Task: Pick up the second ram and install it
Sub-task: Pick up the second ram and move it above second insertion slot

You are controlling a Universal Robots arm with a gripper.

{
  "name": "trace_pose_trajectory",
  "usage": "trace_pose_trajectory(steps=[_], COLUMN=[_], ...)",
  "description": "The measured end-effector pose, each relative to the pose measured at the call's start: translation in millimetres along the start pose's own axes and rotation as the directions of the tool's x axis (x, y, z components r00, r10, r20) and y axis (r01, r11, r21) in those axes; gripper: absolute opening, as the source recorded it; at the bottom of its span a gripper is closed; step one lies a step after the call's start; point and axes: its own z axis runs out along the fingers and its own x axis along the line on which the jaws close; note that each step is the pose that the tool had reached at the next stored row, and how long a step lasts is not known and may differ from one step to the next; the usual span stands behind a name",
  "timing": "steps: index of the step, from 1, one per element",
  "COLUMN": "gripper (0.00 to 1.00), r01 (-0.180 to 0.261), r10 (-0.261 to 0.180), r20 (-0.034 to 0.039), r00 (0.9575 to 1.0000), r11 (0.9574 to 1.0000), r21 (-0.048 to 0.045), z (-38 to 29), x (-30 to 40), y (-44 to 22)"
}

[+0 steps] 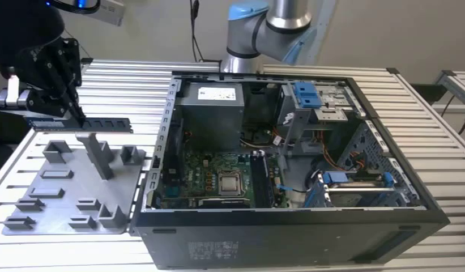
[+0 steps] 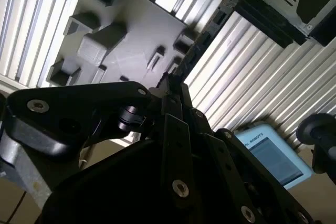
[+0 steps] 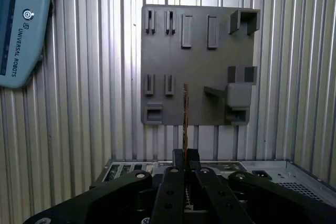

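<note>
Up at about ten o'clock from the open computer case (image 1: 293, 238) in the exterior view, the gripper (image 1: 77, 118) hangs above the grey holder plate (image 1: 66, 198), its fingers closed to a narrow pinch on the second ram (image 1: 107, 123). The stick is lifted clear of the plate and lies roughly level, its long side running from nine o'clock toward three o'clock, with the row of black chips facing the camera and its free end reaching toward the case without touching it. In the first wrist view the gripper (image 3: 185, 153) shows the two fingers drawn close together around the second ram (image 3: 185, 114), seen edge-on as a thin line against the grey holder plate (image 3: 199, 66) below it. A teach pendant (image 3: 21, 24) lies on the slatted table beside the plate in that view. In the second wrist view the gripper (image 2: 170, 80) again shows its black fingers meeting at a tight point above the grey holder plate (image 2: 131, 40). Inside the case, the green motherboard (image 1: 217, 170) lies flat with a square silver chip (image 1: 230, 184) near its middle, a grey power supply (image 1: 209, 113) at twelve o'clock from it and a blue latch (image 1: 308, 93) at about two o'clock. Behind the case, at twelve o'clock, stands the base of the robot arm (image 1: 270, 22).
</note>
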Motion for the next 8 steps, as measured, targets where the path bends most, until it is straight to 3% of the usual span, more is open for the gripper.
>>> trace_pose_trajectory(steps=[8], gripper=[0.14], r01=[0.0], r10=[0.0], r20=[-0.0001], r00=[1.0], r11=[1.0], r21=[-0.0006], z=[0.0], x=[-0.2], y=[-26.9])
